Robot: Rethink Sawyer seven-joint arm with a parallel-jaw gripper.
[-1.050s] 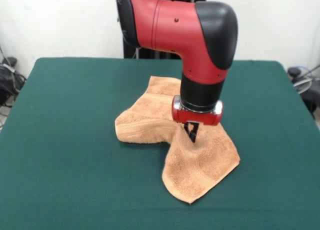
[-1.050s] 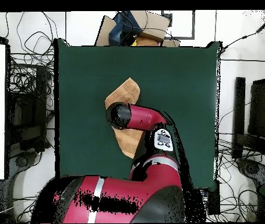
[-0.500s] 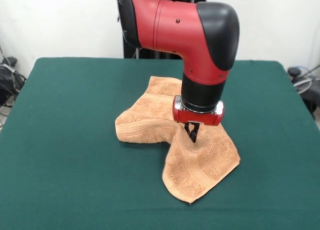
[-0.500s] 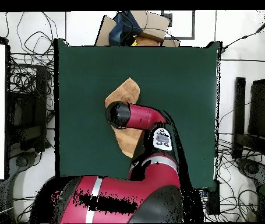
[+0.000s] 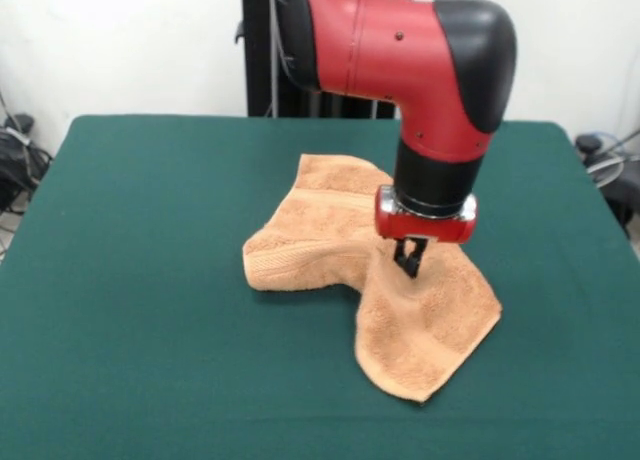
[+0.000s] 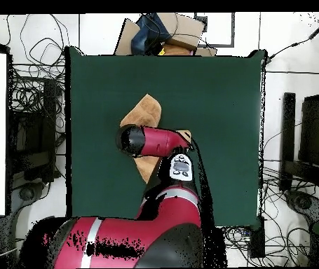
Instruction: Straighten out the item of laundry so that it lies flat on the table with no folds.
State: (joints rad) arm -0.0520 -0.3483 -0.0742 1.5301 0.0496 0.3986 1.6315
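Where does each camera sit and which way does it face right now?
Front view: across the table, facing the robot; arm descends from above, gripper on the towel.
Overhead view: above, looking straight down; arm and base cover much of the towel.
Shared: towel, table, arm.

— Surface? 
— Table (image 5: 150, 310), dark green cloth cover, rectangular. 
— What lies on it? 
— One orange-tan towel (image 5: 330, 235), near the middle, nearer the far edge than the front. Crumpled, folded, not flat.
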